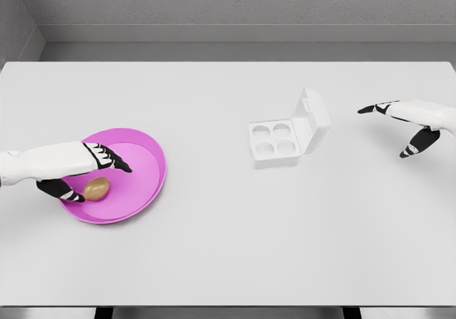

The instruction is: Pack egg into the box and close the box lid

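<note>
1. A white table [214, 248] is filling most of the frame, with a grey wall running along the top edge.
2. A pink plate [146, 166] is sitting at the lower left of the frame, and a brown egg [97, 188] is lying on it, in its left part.
3. The left hand [85, 169] is reaching in from the left edge over the plate, its fingers [114, 159] stretching out above the egg and its thumb [64, 191] lying just left of the egg; the digits are standing apart and are not closing on the egg, though whether the thumb is touching it is not clear.
4. A white egg box [274, 142] is standing right of the frame's centre, well apart from the plate, its four round cups showing bare.
5. The box lid [312, 118] is standing open, tilting up on the box's right side.
6. The right hand [410, 123] is hovering at the right edge, well right of the box, fingers spread apart and gripping nothing.
</note>
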`<control>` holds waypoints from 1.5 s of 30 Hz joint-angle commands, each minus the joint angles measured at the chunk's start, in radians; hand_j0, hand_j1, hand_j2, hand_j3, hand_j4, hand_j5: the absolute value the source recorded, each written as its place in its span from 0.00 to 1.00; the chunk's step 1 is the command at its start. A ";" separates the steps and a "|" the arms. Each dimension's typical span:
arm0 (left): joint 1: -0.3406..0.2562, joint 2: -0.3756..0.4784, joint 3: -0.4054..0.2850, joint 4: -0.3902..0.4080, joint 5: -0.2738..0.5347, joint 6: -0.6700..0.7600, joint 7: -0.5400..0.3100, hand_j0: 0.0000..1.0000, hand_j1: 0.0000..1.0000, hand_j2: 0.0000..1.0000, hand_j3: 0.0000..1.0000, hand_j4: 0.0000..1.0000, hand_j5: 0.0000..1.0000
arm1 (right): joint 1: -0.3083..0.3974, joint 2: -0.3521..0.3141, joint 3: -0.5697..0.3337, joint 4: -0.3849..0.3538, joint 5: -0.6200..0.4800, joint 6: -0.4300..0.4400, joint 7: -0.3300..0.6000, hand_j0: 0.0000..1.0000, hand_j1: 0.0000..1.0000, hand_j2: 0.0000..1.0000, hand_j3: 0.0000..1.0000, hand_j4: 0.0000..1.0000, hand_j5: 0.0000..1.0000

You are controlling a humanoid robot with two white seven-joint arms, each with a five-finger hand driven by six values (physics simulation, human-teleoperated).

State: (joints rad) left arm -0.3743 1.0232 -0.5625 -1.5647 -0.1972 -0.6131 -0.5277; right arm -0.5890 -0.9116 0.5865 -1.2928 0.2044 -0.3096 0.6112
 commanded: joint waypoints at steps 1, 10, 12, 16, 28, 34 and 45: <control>0.000 0.000 -0.003 0.002 -0.001 0.002 0.000 0.91 0.91 0.91 0.91 0.91 0.91 | 0.000 -0.001 0.001 0.000 -0.003 0.001 0.000 1.00 1.00 1.00 1.00 1.00 1.00; 0.000 -0.012 -0.003 0.008 -0.016 0.002 0.001 0.89 0.89 0.89 0.89 0.89 0.89 | 0.000 -0.001 0.013 0.000 -0.003 0.001 0.000 1.00 1.00 1.00 1.00 1.00 1.00; 0.000 -0.012 -0.005 0.008 -0.016 0.002 0.001 0.89 0.89 0.89 0.89 0.89 0.89 | 0.000 -0.001 0.013 0.000 -0.003 0.001 0.000 1.00 1.00 1.00 1.00 1.00 1.00; 0.000 -0.012 -0.007 0.011 -0.018 0.002 0.000 0.89 0.89 0.89 0.89 0.89 0.89 | -0.002 0.000 0.013 0.000 -0.003 0.001 0.000 1.00 1.00 1.00 1.00 1.00 1.00; 0.000 -0.012 -0.007 0.028 -0.018 0.002 0.000 0.89 0.89 0.89 0.89 0.89 0.89 | -0.002 0.000 0.019 0.000 -0.003 0.001 0.000 1.00 1.00 1.00 1.00 1.00 1.00; 0.000 -0.012 -0.007 0.028 -0.018 0.002 0.000 0.88 0.88 0.88 0.88 0.88 0.88 | -0.002 0.000 0.019 0.000 -0.003 0.001 0.000 1.00 1.00 1.00 1.00 1.00 1.00; 0.002 -0.017 -0.008 0.029 -0.034 0.002 0.001 0.89 0.89 0.89 0.89 0.89 0.89 | -0.002 0.002 0.021 0.000 -0.003 0.001 0.000 1.00 1.00 1.00 1.00 1.00 1.00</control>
State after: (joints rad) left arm -0.3728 1.0058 -0.5706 -1.5355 -0.2354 -0.6131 -0.5266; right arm -0.5906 -0.9085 0.6078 -1.2929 0.2044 -0.3096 0.6112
